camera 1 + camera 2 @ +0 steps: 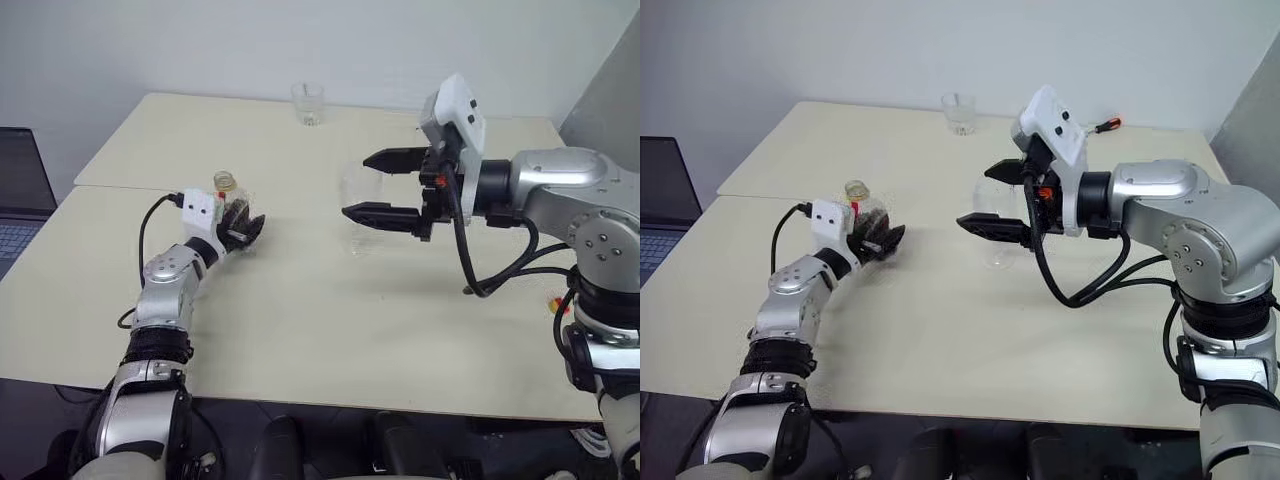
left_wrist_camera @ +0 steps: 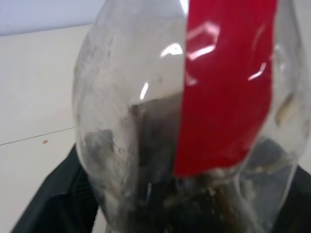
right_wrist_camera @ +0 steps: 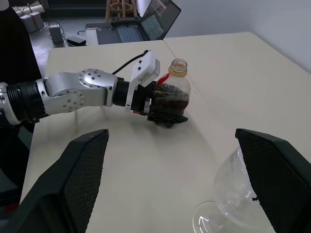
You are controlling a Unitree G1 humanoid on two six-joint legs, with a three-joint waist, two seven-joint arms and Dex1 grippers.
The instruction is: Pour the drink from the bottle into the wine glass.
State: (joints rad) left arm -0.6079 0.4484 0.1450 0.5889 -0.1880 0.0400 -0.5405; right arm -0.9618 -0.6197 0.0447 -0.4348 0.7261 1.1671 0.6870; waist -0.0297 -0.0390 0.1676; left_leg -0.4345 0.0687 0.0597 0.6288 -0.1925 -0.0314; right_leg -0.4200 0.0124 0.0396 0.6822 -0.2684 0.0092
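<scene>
Beige counter (image 1: 300, 300): left gripper (image 3: 167, 109) fingers clasp the squat clear plastic bottle (image 3: 176, 92), upright; clear stemmed wine glass (image 1: 997, 215) at its three o'clock, between the right gripper (image 1: 385, 186)'s wide fingers.

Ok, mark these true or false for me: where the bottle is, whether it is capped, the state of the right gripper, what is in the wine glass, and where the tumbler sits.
1. The left gripper is around the bottle. True: its black fingers flank the bottle's body.
2. The bottle has its cap on. False: the neck is open in the right wrist view.
3. The right gripper is shut on the wine glass. False: its fingers stand wide apart, either side of the glass bowl, not pressed on it.
4. The wine glass already holds drink. False: it looks clear and empty.
5. A short tumbler stands at the far edge of the table. True.
</scene>
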